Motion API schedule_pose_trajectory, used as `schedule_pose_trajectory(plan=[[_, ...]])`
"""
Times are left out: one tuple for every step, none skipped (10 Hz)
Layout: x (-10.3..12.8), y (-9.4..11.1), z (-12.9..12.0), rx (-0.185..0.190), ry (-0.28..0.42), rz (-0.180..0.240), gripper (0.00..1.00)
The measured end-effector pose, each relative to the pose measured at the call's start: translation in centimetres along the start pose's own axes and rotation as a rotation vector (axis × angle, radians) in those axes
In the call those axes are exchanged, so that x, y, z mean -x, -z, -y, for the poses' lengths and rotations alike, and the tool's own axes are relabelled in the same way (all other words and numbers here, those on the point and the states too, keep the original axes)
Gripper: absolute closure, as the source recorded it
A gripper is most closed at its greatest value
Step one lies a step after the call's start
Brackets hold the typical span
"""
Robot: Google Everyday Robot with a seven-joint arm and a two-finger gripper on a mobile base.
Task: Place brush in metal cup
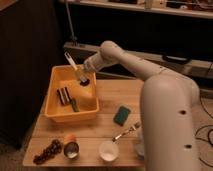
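My gripper (84, 76) hovers over the back of the yellow bin (70, 118) and is shut on the brush (71, 60). The brush's white handle sticks up and to the left out of the gripper, and a dark end shows just below the gripper. The metal cup (71, 149) stands upright on the wooden table (107, 102) near the front left edge, well in front of the bin and far from the gripper.
A dark striped piece (63, 94) and a dark green oblong piece (74, 105) lie in the bin. On the table are dark grapes (47, 152), an orange item (70, 137), a white cup (108, 150), a silver fork (125, 133) and a green sponge (122, 114).
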Motion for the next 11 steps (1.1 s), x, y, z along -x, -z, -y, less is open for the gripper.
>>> schedule_pose_trajectory(plan=[[-0.7,0.3,-1.3,0.015,0.000,0.012,1.00],[-2.3,0.3,-4.0,0.036,0.003,0.028,1.00],[-3.7,0.6,-5.9,0.044,0.006,0.037,1.00],[-4.9,0.9,-7.5,0.048,0.009,0.043,1.00],[-6.7,1.4,-9.9,0.051,0.011,0.051,1.00],[-8.3,1.7,-11.7,0.053,0.013,0.052,1.00],[-9.7,2.0,-13.2,0.059,0.012,0.052,1.00],[-11.3,2.2,-14.4,0.073,0.002,0.052,1.00],[-12.8,2.2,-15.1,0.092,-0.009,0.049,1.00],[-14.6,2.0,-15.7,0.117,-0.021,0.044,1.00],[-15.5,1.8,-15.9,0.143,-0.024,0.039,1.00]])
